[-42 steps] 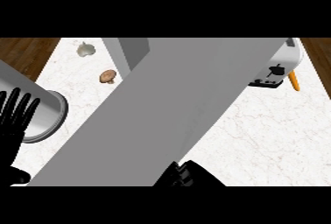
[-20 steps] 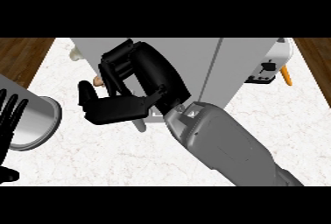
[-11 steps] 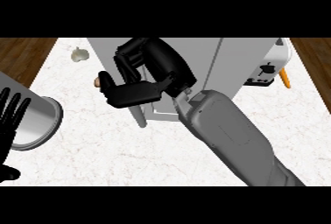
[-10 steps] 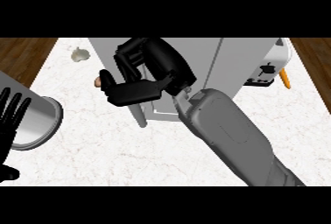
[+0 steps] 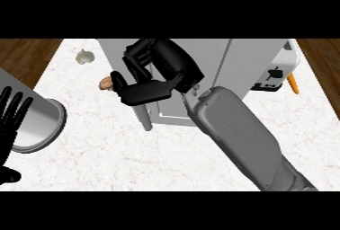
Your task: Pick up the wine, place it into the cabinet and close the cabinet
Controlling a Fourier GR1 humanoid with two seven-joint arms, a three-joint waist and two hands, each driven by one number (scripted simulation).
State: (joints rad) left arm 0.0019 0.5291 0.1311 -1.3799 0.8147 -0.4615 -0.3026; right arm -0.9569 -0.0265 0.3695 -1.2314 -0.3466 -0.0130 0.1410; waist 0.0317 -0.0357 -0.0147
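The right hand [image 5: 156, 74], fingers curled and holding nothing visible, sits against the cabinet [image 5: 212, 67] at 12 o'clock. No wine shows. The door looks stiff and light; push its free edge. The left hand [image 5: 12, 119] rests open at 9 o'clock.

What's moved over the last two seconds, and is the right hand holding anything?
The right hand has come up from the lower edge to the cabinet, then edged a little further up against its door; I can't see anything in it. The left hand stays open at the left edge by the grey cylinder. The toaster has not moved.
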